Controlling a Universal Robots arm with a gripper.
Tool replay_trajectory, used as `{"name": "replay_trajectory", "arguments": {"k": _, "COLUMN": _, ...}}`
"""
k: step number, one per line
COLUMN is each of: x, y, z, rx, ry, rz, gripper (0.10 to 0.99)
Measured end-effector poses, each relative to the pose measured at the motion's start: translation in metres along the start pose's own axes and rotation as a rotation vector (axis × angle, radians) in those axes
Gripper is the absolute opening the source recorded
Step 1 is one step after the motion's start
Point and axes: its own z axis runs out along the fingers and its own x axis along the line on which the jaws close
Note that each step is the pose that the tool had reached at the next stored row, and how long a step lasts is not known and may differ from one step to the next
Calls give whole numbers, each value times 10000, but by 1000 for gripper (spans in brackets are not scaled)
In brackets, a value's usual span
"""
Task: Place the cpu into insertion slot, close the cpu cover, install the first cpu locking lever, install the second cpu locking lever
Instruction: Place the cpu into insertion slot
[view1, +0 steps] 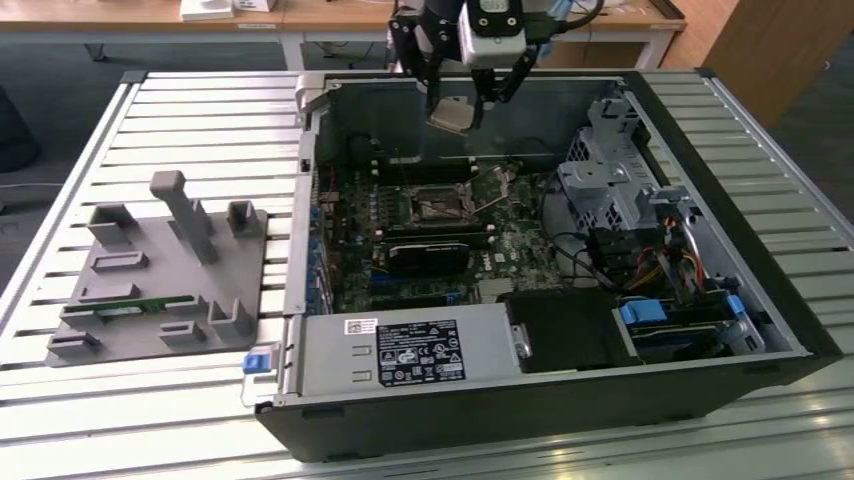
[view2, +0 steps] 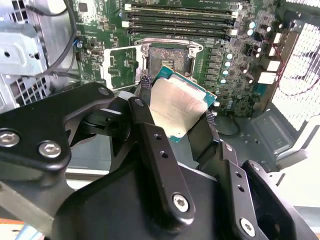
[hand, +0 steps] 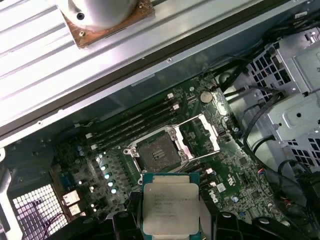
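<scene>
Gripper hangs over the open PC case, which sits on the slatted worktop. Jaws are pinching the cpu by two opposite edges, metal top facing the wrist cams. In the exterior view the chip is tilted and clear of the board, up near the case's far wall. The insertion slot is uncovered, dark centre exposed, nothing seated in it. The cpu cover is swung open and stands just beside the slot. Locking levers: too thin to make out w/ certainty. In the first wrist view, the chip's near edge is cut off at the frame edge. A grey fixture plate lies on the worktop toward the exterior view's left, close beside the case.
</scene>
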Motion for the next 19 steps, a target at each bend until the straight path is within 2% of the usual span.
{"name": "replay_trajectory", "arguments": {"k": 19, "x": 19, "y": -11, "z": 15, "rx": -30, "ry": -163, "rz": 1924, "gripper": 541}}
